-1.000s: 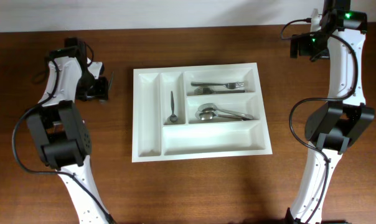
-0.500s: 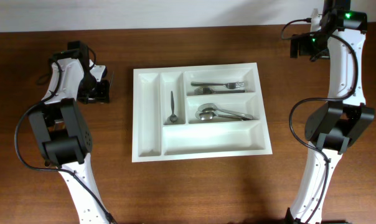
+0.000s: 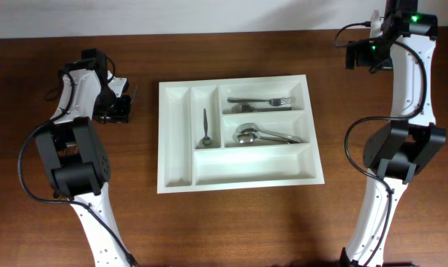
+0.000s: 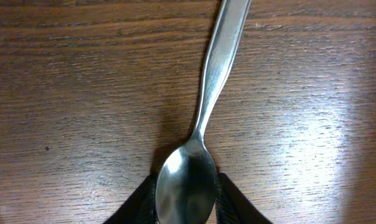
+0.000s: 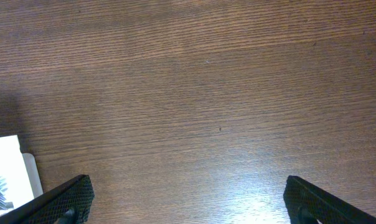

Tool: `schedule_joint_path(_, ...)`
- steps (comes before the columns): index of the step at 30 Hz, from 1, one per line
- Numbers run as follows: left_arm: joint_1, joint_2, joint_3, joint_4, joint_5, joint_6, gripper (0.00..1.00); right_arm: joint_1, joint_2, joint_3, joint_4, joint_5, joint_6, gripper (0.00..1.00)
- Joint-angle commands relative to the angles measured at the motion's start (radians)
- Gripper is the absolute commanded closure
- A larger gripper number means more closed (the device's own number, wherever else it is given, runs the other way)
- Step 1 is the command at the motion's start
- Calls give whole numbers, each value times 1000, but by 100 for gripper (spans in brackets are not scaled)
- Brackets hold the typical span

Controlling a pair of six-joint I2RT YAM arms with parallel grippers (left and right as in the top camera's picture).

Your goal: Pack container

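Steel spoon [image 4: 203, 118] lies on wood table [image 4: 63, 93], bowl between left gripper's closing fingers, left of white container [image 3: 176, 148]. Right gripper [image 5: 188, 193] fingers spread wide.

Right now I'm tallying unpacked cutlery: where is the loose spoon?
In the left wrist view the spoon lies on the wooden table, its bowl between the left tool's fingers; overhead, that tool sits left of the container.

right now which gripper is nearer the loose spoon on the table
Left. The left gripper is closing on the spoon at its bowl; the right gripper hangs open, far across the container.
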State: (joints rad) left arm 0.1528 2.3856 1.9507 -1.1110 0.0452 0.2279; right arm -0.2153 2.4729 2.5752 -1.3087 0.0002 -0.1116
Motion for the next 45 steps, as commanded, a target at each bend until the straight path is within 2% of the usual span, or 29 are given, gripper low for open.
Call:
schedule_joint_path(1, -9, 56, -7, 0, 23, 10, 76, -1, -25, 18, 0, 5, 5, 1)
schedule_joint_path(11, -9, 56, 40, -20, 18, 9, 82, -1, -25, 18, 0, 5, 5, 1)
schedule_joint_path(21, -9, 55, 276, -149, 19, 8, 83, -1, -25, 18, 0, 5, 5, 1)
schedule_joint_path(27, -9, 55, 402, -249, 25, -44, 86, -1, -25, 18, 0, 5, 5, 1)
schedule_joint_path(34, -43, 55, 443, -343, 181, -59, 89, -1, -25, 18, 0, 5, 5, 1)
schedule_joint_path(45, -180, 55, 443, -424, 266, -153, 90, -1, -25, 18, 0, 5, 5, 1)
